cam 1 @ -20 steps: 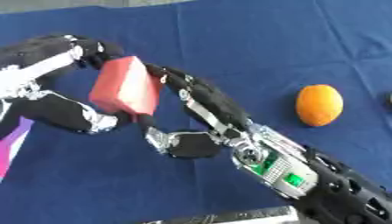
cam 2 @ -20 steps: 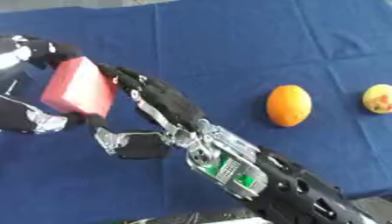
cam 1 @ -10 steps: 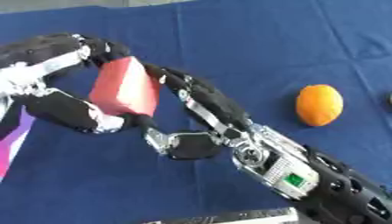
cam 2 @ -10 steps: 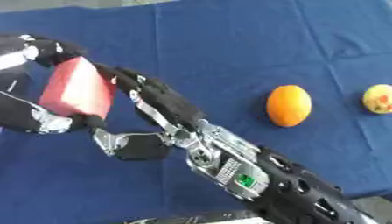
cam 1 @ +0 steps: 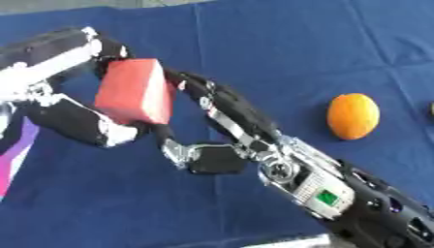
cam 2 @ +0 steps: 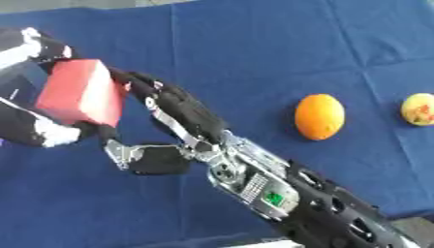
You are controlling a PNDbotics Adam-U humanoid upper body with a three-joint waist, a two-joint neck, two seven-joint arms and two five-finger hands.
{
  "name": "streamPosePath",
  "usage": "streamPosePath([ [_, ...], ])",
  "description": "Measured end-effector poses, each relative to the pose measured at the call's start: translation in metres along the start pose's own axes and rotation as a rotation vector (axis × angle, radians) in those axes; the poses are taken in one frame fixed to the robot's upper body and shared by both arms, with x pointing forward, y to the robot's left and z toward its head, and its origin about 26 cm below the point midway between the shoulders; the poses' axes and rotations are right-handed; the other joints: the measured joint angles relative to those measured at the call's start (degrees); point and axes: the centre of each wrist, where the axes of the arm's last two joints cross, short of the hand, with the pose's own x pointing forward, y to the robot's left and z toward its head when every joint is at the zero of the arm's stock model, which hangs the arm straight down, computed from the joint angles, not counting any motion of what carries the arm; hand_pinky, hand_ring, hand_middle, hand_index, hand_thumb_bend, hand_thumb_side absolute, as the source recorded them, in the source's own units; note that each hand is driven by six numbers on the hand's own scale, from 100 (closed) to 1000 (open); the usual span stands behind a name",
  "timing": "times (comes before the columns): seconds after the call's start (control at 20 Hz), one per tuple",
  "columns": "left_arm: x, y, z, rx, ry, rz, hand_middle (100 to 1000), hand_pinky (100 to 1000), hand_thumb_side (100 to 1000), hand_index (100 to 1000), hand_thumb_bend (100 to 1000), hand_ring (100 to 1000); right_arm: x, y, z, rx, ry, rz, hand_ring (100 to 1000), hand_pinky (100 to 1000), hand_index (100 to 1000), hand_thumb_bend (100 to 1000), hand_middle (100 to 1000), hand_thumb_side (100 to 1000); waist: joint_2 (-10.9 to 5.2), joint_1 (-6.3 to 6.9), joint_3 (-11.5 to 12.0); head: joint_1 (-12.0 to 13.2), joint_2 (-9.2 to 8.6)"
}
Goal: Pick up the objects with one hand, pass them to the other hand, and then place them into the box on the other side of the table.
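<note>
Left eye view: a red block (cam 1: 135, 91) was held in the air at the left, clear of the blue cloth (cam 1: 280, 43), between both hands. The left hand (cam 1: 68, 114) was curled round it, fingers over the top edge and thumb beneath. The right hand (cam 1: 224, 126) lay against the block's right face with straight fingers and the thumb spread below, so the block appeared to be mid-handover, carried by the left and only steadied by the right. No box was visible; a pink and purple strip (cam 1: 17, 155) showed at the left edge. An orange (cam 2: 319, 116) and a yellow fruit (cam 2: 419, 109) lay well apart to the right. Open cloth lay around the hands, leaving room for withdrawal.
</note>
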Motion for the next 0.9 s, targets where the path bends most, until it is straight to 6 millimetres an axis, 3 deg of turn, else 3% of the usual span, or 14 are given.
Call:
streamPosePath([
  [0.1, 0.0, -0.001, 0.0, 0.004, 0.002, 0.007, 344, 665, 100, 410, 100, 504, 0.0, 0.0, 0.0, 0.0, 0.001, 0.001, 919, 895, 1000, 100, 889, 716, 0.0, 0.0, 0.0, 0.0, 0.0],
  [0.5, -0.005, -0.004, 0.002, 0.016, 0.038, 0.044, 297, 651, 100, 375, 100, 471, 0.0, 0.0, 0.0, -0.015, 0.037, 0.031, 949, 910, 1000, 100, 927, 732, 0.0, 0.02, -0.05, 0.03, 0.0],
  [0.9, -0.023, -0.003, 0.013, 0.052, 0.088, 0.053, 275, 654, 100, 364, 136, 455, -0.003, 0.0, 0.002, -0.042, 0.112, 0.053, 954, 909, 1000, 100, 933, 732, 0.0, 0.07, -0.06, 0.02, 0.01],
])
